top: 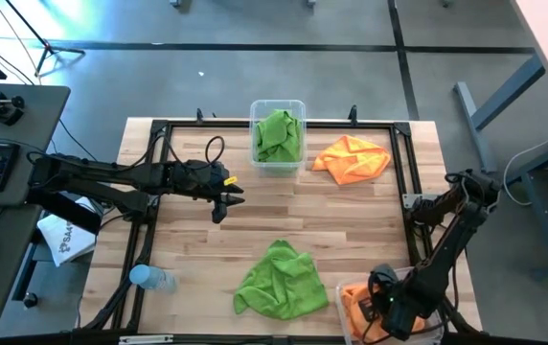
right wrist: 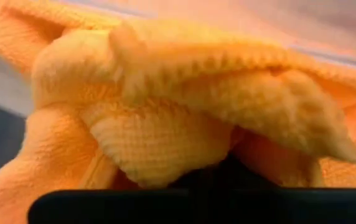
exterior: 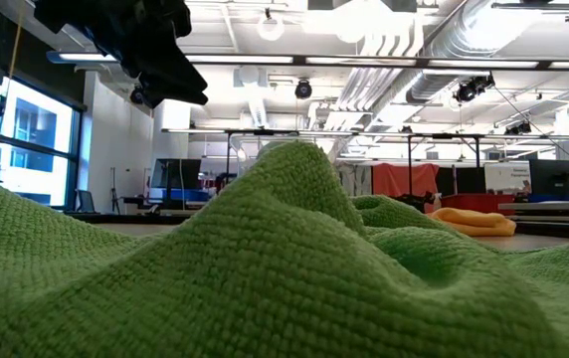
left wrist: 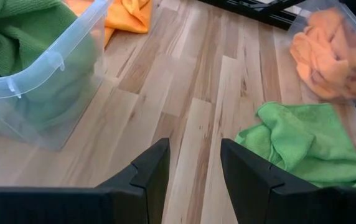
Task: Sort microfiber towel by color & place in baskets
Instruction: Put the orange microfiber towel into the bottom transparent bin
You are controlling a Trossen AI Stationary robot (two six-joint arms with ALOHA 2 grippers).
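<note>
Left claw [top: 224, 199] hovering mid-tabletop [top: 351, 216], fingers [left wrist: 150, 171] parted, nothing in them. Green basket [top: 277, 134] sits just ahead of it, already holding green towels. Loose green towel [top: 279, 280] lies ahead and to the claw's other side, crumpled with a raised fold. It's soft, light and floppy, so no edge grab; I'd pinch that ridge from above and expect it to drape. Loose orange towel [top: 353, 158] lies just past the green basket. Right claw [top: 389, 309] is down in the orange basket [top: 343, 292], closed, with orange towel [right wrist: 184, 124] bunched right against it; I judge it's releasing that cloth.
</note>
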